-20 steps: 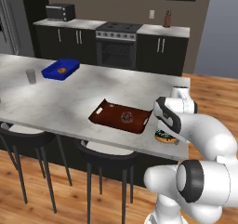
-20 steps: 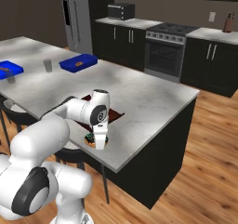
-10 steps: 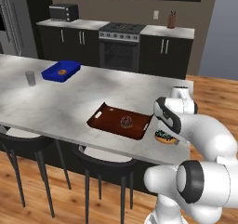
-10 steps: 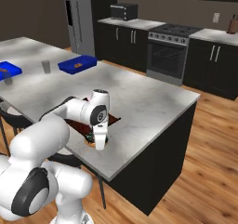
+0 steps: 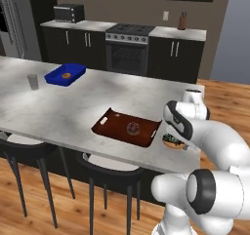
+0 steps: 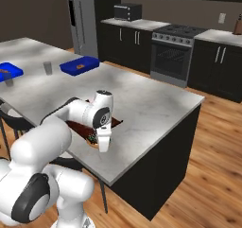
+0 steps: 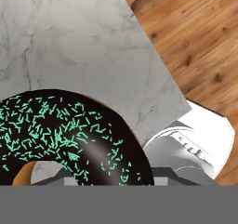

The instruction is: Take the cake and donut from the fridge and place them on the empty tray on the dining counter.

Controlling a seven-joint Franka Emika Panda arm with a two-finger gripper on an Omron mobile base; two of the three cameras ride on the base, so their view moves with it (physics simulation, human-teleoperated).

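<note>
My gripper (image 5: 174,138) is shut on the donut (image 5: 173,141), a ring with dark icing and greenish speckles. I hold it low over the dining counter (image 5: 63,107), just past the right end of the reddish-brown tray (image 5: 110,127). The cake (image 5: 133,128), a small dark lump, lies on the tray. From the other side the gripper (image 6: 96,140) hangs at the counter's near edge with the donut (image 6: 91,137) beside the tray (image 6: 116,123). The hand view has the donut (image 7: 69,135) close up over the marbled top (image 7: 69,42); my fingertips show at the bottom edge. The fridge (image 6: 82,14) stands far back.
A blue tray (image 5: 65,74) and a glass (image 5: 32,81) stand further along the counter; a second blue tray (image 6: 7,72) lies at its far end. Black stools (image 5: 29,146) stand under the near edge. Wood floor (image 7: 195,37) lies beyond the counter corner.
The whole picture has shifted as the base drove, so the counter and tray sit differently in view. The gripper has kept the donut beside the tray's right end.
</note>
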